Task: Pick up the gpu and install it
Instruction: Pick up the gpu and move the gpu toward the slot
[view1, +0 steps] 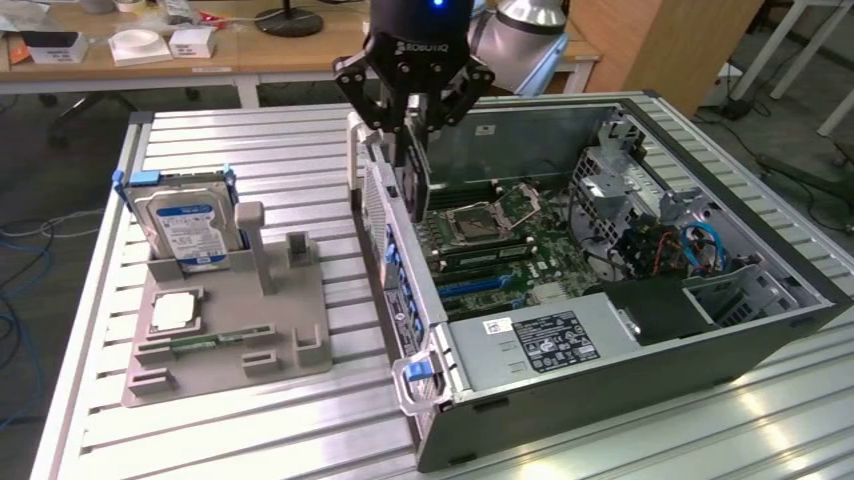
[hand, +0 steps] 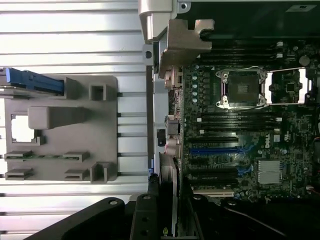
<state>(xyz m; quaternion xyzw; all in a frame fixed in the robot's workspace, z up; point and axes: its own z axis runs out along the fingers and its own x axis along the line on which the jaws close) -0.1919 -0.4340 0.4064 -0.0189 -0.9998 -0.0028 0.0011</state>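
Starting on the exterior view's left, the silver hard drive (view1: 187, 225) with the blue-white label stands upright in the grey plastic parts holder (view1: 287, 335); that's not your part. Moving right, your black two-finger gripper (view1: 414, 128) is pinched on the gpu (view1: 416, 180), a thin flat dark card. It hangs on edge just inside the left wall of the open grey metal computer case (view1: 747, 330), above the green motherboard (view1: 534, 250). Reckon it light and stiff, yet fragile: hold the bare upper edge, clear of its contacts.
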